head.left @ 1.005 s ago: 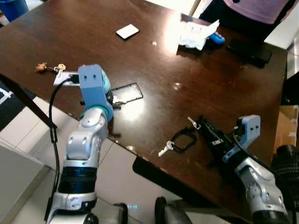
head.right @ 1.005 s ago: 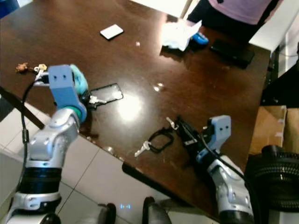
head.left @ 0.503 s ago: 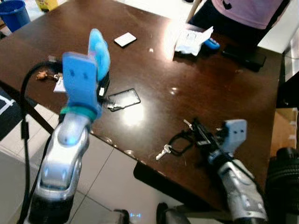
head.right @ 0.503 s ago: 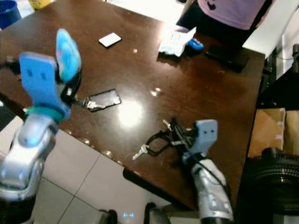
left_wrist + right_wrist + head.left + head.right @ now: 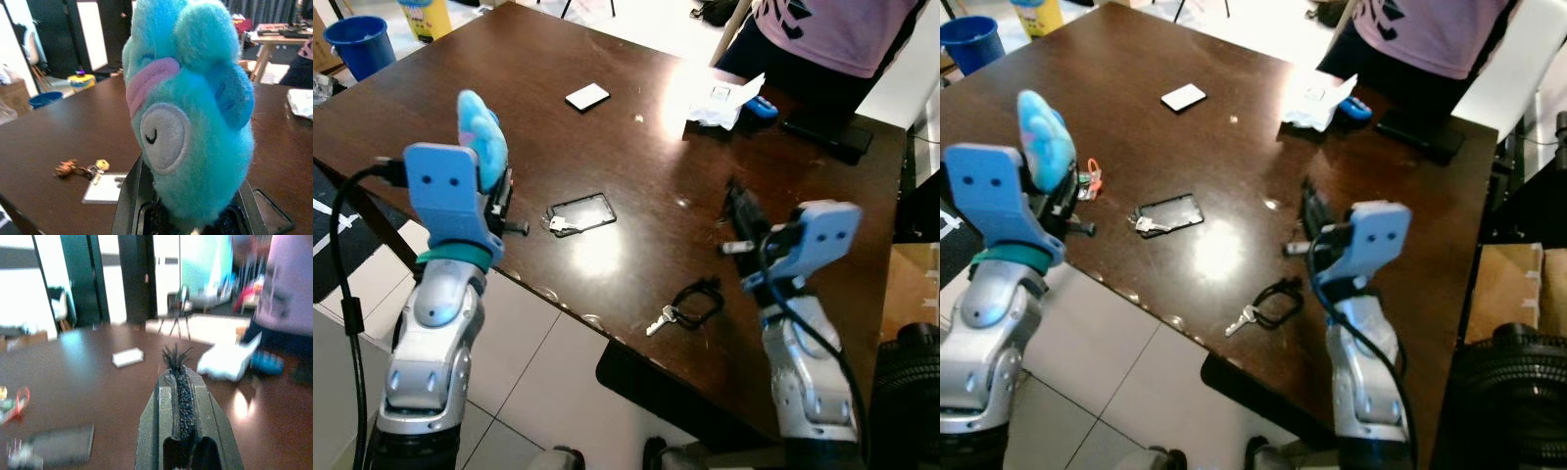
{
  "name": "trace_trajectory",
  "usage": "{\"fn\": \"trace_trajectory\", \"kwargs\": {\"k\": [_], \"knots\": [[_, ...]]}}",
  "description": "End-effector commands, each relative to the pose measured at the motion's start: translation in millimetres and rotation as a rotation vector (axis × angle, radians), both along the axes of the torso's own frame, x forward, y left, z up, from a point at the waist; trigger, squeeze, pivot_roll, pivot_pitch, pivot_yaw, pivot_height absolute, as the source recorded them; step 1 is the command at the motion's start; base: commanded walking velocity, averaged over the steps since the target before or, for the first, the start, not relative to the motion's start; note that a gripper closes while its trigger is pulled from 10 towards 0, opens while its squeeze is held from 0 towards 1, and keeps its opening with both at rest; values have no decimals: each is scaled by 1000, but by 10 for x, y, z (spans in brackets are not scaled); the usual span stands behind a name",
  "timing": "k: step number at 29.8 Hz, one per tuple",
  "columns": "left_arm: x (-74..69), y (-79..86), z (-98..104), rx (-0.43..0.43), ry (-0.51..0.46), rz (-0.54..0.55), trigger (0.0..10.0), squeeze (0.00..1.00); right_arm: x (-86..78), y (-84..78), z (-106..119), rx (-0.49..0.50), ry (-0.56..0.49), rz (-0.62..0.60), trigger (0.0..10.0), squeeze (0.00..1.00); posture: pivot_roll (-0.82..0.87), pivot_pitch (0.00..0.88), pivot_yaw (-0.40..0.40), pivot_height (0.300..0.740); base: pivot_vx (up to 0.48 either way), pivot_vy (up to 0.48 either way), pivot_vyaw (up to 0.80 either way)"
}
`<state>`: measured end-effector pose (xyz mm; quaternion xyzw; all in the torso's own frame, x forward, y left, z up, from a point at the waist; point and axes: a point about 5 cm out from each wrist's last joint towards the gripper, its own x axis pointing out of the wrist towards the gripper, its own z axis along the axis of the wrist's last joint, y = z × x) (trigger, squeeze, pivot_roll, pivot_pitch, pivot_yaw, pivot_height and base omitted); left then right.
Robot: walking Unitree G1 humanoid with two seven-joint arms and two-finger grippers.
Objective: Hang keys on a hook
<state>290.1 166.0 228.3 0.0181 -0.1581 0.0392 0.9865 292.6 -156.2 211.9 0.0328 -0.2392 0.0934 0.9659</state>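
The right gripper (image 5: 736, 211) has risen from the worktop (image 5: 636, 157), fingers pressed together on nothing — the keys (image 5: 688, 305) stay behind at its 7 o'clock, so this grasp failed. The left gripper (image 5: 499, 201) pinches a blue plush toy (image 5: 188, 105).

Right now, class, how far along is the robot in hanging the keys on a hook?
Nothing looks done. The keys on a black loop lie near the table edge, ungrasped. In hand: the left pincer holds up a blue plush toy; the right pincer is shut, raised above the table. Left: pick up the keys, find a hook, hang them.
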Motion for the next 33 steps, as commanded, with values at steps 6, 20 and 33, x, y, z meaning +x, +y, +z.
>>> {"fn": "trace_trajectory", "kwargs": {"k": [6,20,33], "knots": [[21,-91,-78,9,20,-40,10000,0,-31,18,27,-20,-5,-17,10000,0,63,13,49,740,0,0,0],[92,-229,-96,1,35,-82,10000,0,89,209,30,-14,19,20,10000,0,56,21,46,740,-121,0,0],[97,-196,-102,6,37,-67,10000,0,127,259,1,-5,35,31,10000,0,68,18,47,740,-407,0,0]]}}
